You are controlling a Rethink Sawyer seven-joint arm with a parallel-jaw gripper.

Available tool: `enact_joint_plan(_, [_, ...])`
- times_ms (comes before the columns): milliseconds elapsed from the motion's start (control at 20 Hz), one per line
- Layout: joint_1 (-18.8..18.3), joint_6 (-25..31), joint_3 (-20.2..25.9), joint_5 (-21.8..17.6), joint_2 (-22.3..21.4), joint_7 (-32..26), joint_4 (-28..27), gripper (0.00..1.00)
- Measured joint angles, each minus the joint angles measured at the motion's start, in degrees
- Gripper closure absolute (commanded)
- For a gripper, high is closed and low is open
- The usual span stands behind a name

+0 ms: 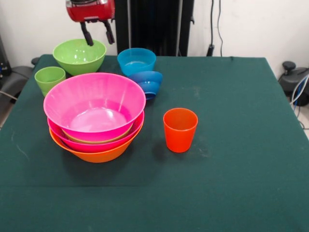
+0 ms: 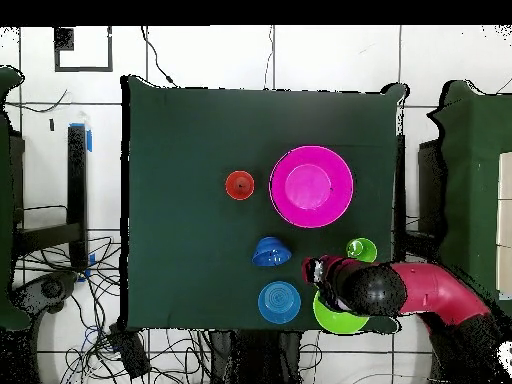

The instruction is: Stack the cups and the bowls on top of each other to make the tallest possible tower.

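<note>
The tower (image 1: 94,121) stands left of centre: an orange bowl (image 1: 96,155) lowest, a pink bowl (image 1: 104,144) in it, a thin yellowish-tan rim above that, and a large pink bowl (image 1: 91,104) on top. In the overhead view the tower (image 2: 311,186) shows as pink. A green bowl (image 1: 79,55) stands behind it. My gripper (image 1: 97,36) hangs open and empty well above this bowl's near right side; it also shows in the overhead view (image 2: 314,268). The light green cup (image 1: 49,79) and the orange-red cup (image 1: 180,129) stand upright. No purple bowl shows.
A light blue bowl (image 1: 136,60) stands at the back, with a small dark blue bowl (image 1: 147,83) tipped on its side right in front of it. The green table cloth (image 1: 231,159) covers the table. Cables and chairs lie beyond the table edges.
</note>
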Motion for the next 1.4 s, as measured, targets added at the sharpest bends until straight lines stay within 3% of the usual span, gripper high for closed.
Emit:
enact_joint_plan(400, [0.5,-2.5,-0.9,-4.1,4.8,0.0,-0.3,0.00])
enact_joint_plan(850, [0.5,-2.7,-1.2,-6.2,8.8,0.0,-1.9,0.00])
enact_joint_plan(1400, [-0.3,-2.7,-1.2,-6.1,5.1,0.0,-2.1,0.00])
